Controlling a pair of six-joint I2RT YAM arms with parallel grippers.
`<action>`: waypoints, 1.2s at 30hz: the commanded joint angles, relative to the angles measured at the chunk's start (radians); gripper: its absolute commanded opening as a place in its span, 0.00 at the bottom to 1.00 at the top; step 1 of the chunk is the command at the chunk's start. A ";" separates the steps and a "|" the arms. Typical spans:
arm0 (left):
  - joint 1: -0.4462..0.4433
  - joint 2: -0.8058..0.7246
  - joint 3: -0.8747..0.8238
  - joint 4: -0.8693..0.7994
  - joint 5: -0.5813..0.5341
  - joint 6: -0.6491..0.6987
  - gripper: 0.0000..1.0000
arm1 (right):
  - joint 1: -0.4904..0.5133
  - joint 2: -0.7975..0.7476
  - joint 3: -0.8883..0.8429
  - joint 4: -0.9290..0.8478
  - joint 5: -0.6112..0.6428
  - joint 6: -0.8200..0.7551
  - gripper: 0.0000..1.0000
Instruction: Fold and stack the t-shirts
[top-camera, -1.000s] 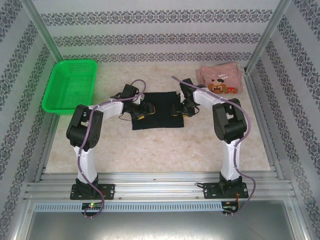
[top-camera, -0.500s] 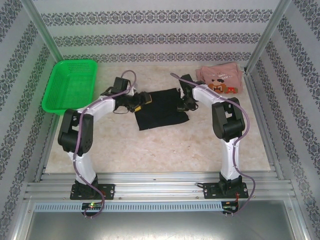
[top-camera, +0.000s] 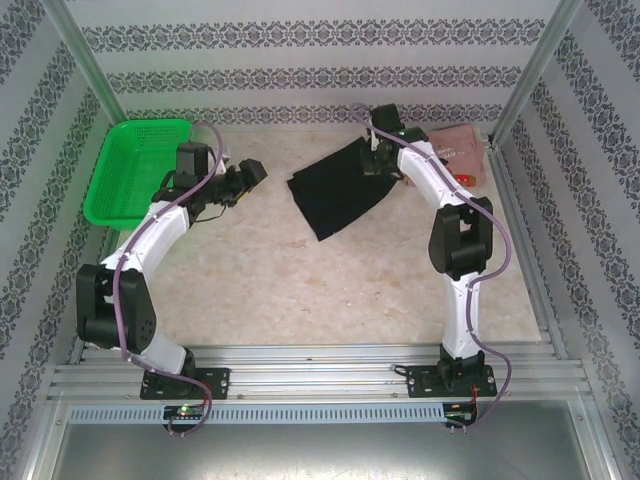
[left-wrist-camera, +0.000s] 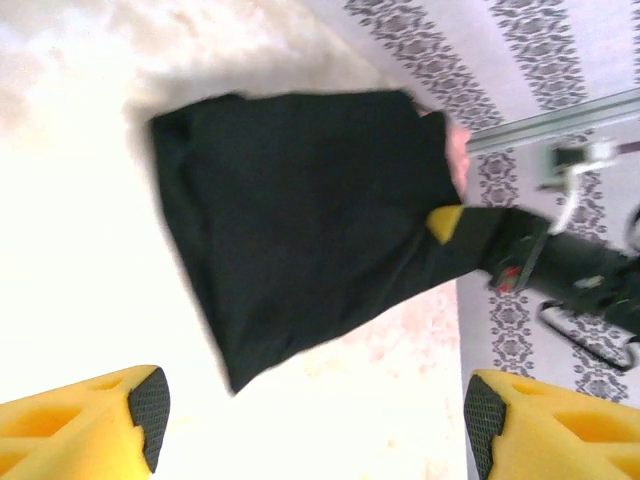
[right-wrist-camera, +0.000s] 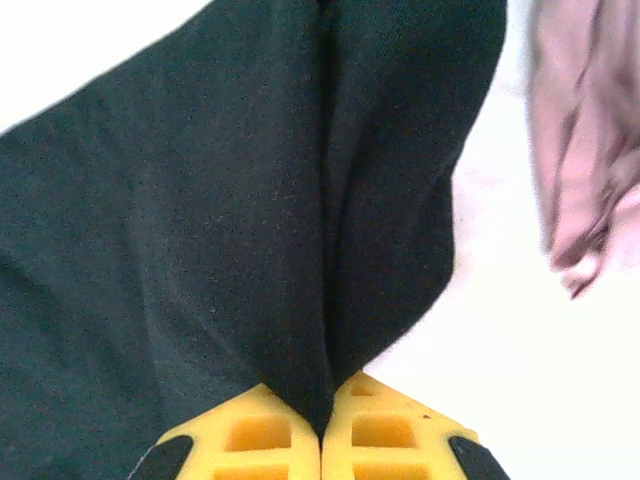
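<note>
The black t-shirt (top-camera: 335, 195) is plain, the pink t-shirt (top-camera: 462, 155) pale; the basket (top-camera: 135, 170) is bright green, the counter (top-camera: 300, 290) mottled beige, the walls (top-camera: 300, 75) grey-floral striped.

Top view is lit brightly and evenly, with hardly a shadow cast on the table (top-camera: 300, 290). In the left wrist view the table is blown out white and the black tee (left-wrist-camera: 300, 220) is smeared by blur. In the right wrist view the pink tee (right-wrist-camera: 580, 150) is rendered soft.

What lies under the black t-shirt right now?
Pale tabletop shows around the black t-shirt, which the right gripper pinches at one edge. The pink t-shirt lies beside it, not beneath. What the cloth itself covers is hidden.
</note>
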 joint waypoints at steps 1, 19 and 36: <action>0.022 -0.027 -0.069 -0.007 -0.021 0.014 0.78 | -0.027 0.064 0.133 -0.037 0.070 -0.047 0.00; 0.037 -0.031 -0.175 0.014 -0.050 0.024 0.77 | -0.219 0.172 0.442 -0.083 0.074 -0.119 0.00; 0.038 -0.046 -0.170 -0.057 -0.067 0.062 0.76 | -0.420 0.193 0.495 -0.030 0.056 -0.121 0.00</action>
